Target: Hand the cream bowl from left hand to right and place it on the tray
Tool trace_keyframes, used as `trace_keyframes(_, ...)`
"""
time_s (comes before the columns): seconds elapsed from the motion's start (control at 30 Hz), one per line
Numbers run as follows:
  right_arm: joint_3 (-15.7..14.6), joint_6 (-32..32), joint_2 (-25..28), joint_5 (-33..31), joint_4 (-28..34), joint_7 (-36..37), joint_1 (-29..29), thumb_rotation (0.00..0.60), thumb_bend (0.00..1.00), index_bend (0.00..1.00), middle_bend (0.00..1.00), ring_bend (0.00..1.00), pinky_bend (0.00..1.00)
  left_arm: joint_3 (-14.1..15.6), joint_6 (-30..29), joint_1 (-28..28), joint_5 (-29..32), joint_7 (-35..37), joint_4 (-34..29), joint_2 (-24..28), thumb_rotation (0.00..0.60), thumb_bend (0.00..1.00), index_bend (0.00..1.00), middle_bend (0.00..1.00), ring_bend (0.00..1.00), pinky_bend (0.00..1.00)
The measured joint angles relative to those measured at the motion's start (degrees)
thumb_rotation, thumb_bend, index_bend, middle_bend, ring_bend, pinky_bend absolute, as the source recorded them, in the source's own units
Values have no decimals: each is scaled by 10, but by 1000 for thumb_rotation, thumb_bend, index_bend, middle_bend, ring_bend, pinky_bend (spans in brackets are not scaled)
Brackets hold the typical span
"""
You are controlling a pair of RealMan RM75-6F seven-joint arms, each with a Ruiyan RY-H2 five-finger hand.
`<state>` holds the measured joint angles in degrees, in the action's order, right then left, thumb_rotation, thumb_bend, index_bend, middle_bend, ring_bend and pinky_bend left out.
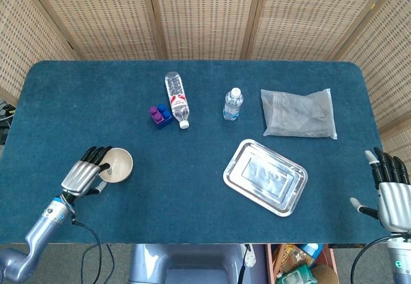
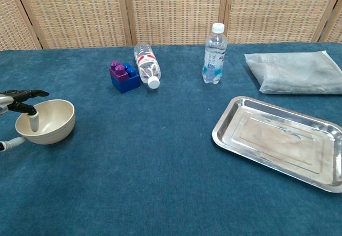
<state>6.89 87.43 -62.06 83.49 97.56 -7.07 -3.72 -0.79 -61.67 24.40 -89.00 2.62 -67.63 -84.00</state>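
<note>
The cream bowl (image 1: 119, 164) (image 2: 51, 119) stands upright on the blue table at the front left. My left hand (image 1: 86, 170) (image 2: 17, 103) is at its left rim. Its fingers reach over the rim, one fingertip dips inside, and the thumb stays apart outside the bowl's wall. The bowl rests on the cloth. The steel tray (image 1: 265, 176) (image 2: 280, 140) lies empty at the front right. My right hand (image 1: 388, 193) hangs over the table's right front corner, fingers spread and holding nothing; the chest view does not show it.
A water bottle (image 1: 176, 97) (image 2: 145, 64) lies on its side next to blue and purple blocks (image 1: 160, 115) (image 2: 124, 76). A small bottle (image 1: 233, 104) (image 2: 214, 54) stands upright behind the tray. A grey plastic bag (image 1: 298, 114) (image 2: 294, 71) lies at the back right.
</note>
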Motion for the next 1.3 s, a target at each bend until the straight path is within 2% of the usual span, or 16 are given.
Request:
trace_keyframes(0.17,0,-2,1,-2,-1,2,-1,600,0,0,0,0,0,0,-3,3,5,-9,0,-2,600,465,602,0,0,0)
trace_keyframes(0.5,1,-5,-1,-8,0,-4,-2,600,0,0,0,0,0,-9,-37,22,-23,0,-21,5,600,484,615,0,0,0)
trace_keyframes(0.77,8,-17,-9,-33,-5,-23,-8,600,0,0,0,0,0,-30,-31,97,-79,-14,-50,2,600,484,624,0,0,0)
trace_keyframes(0.97,18,-29,-13,-64,-11,-32,-14,600,0,0,0,0,0,-51,5,154,-88,-35,-31,-57,600,486,631,0,0,0)
trace_keyframes(1.23,28,-41,-15,-96,-22,-35,-17,600,0,0,0,0,0,-73,49,220,-75,-23,64,-168,600,484,631,0,0,0)
trace_keyframes(1.3,29,-41,-15,-98,-23,-34,-17,600,0,0,0,0,0,-74,52,230,-73,-14,88,-189,600,396,577,0,0,0)
